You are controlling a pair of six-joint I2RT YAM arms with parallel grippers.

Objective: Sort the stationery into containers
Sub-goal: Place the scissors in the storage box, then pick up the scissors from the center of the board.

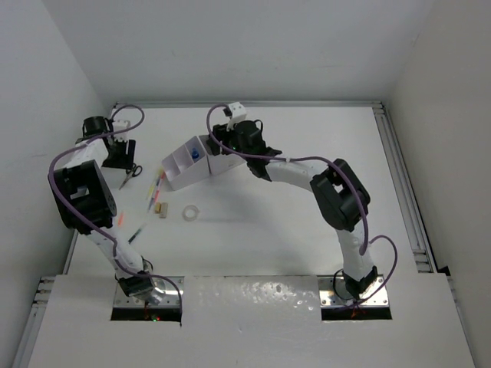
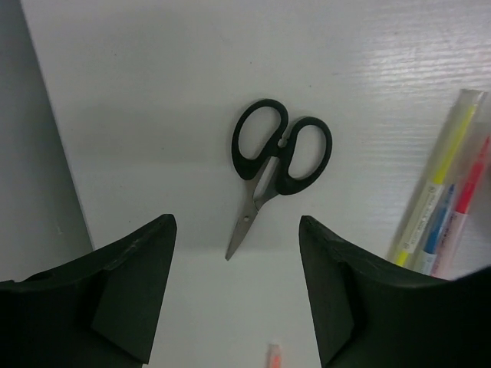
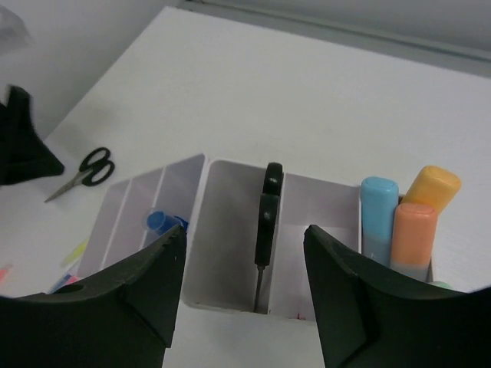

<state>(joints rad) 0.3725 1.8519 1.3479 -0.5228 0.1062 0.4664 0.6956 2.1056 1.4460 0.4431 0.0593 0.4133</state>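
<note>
Black-handled scissors (image 2: 280,153) lie flat on the table (image 2: 153,92), blades pointing toward my left gripper (image 2: 236,222). That gripper is open and hovers just short of the blade tip, holding nothing. My right gripper (image 3: 245,230) is open above the pale organiser (image 3: 219,199). A second pair of black scissors (image 3: 267,211) stands upright in its middle compartment, free of the fingers. A blue-capped bottle (image 3: 163,222) sits in the left compartment. Blue (image 3: 379,211) and orange (image 3: 414,230) highlighters stand in the right one. From above, the organiser (image 1: 178,178) is mid-table.
Pastel pens (image 2: 441,207) lie right of the loose scissors (image 1: 130,175). More pens (image 1: 156,188), small pieces (image 1: 161,208) and a clear tape ring (image 1: 190,211) lie in front of the organiser. An orange pen (image 1: 121,218) lies by the left arm. The left wall is close.
</note>
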